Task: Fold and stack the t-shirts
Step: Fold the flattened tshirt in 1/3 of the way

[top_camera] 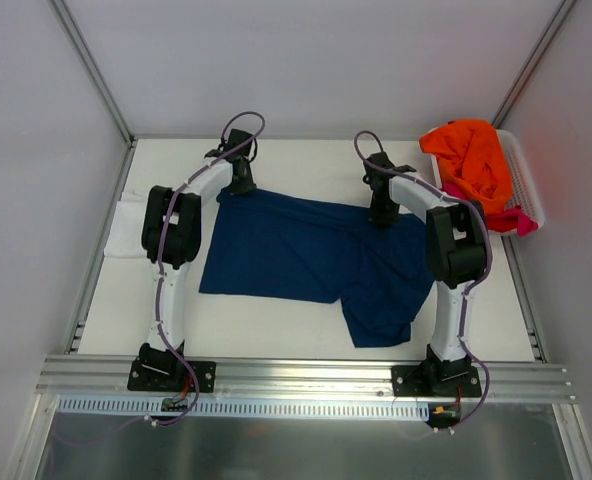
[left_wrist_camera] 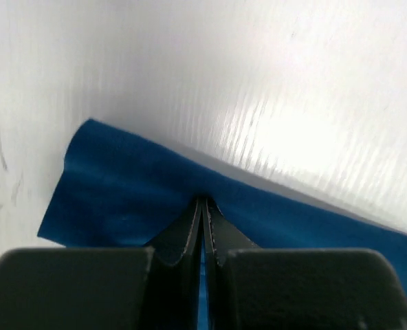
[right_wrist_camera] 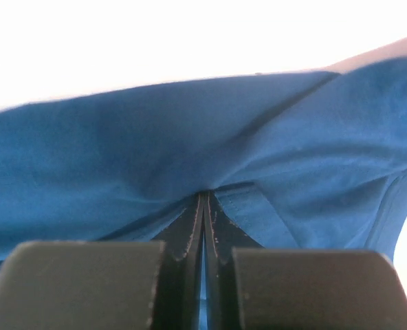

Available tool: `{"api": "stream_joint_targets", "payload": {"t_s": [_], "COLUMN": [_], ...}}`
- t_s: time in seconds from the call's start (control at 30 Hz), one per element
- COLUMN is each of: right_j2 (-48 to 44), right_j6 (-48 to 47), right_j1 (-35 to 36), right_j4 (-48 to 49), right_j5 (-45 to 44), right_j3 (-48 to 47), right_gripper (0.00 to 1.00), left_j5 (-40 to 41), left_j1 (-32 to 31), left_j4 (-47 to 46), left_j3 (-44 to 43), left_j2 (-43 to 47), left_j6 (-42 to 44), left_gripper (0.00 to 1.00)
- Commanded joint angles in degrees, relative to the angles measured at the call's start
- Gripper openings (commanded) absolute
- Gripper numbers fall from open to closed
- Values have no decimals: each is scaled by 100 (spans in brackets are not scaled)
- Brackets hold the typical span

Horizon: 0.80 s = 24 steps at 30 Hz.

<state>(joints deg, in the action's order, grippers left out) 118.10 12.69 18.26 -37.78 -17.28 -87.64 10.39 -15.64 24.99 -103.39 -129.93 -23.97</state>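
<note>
Navy blue cloth t-shirt (top_camera: 296, 255) is lying mid white flat table (top_camera: 276, 335), folded white cloth t-shirt (top_camera: 126, 228) sitting at its left edge, orange cloth t-shirt (top_camera: 471, 155) lying over magenta-pink cloth t-shirt (top_camera: 506, 220) in white plastic slatted basket (top_camera: 528, 180) far right.

The navy t-shirt (top_camera: 296, 255) was soft, matt cloth. The worktop (top_camera: 276, 325) looked smooth, white and faintly glossy. The left fingers (left_wrist_camera: 188, 237) were dark matt plastic, speckled along their edges. The basket (top_camera: 531, 190) was white slatted plastic, and the near-edge rail (top_camera: 306, 372) was brushed metal.
</note>
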Motion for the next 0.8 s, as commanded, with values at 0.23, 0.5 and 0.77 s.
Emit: {"api": "stream_joint_targets", "payload": {"t_s": [0.23,0.5,0.77], "right_j2": [1969,2753,2612], "right_j6": [-504,-688,-733], "right_j1": [-156,-445,-921], "right_j4": [-1362,-1689,-1153], "right_j5": [777,1270,1490], "right_j3": [-3325,-5026,-4640], "right_gripper": [1,0,0], "left_j5": [-810,-1224,-1093], "left_j1": [614,887,949], "left_j4": [568,691,709], "left_j3": [-1226,-2368,-2493], "left_j2": [-893,-1535,-1439], "left_j6": [-178,-310,-381], "left_gripper": [0,0,0]}}
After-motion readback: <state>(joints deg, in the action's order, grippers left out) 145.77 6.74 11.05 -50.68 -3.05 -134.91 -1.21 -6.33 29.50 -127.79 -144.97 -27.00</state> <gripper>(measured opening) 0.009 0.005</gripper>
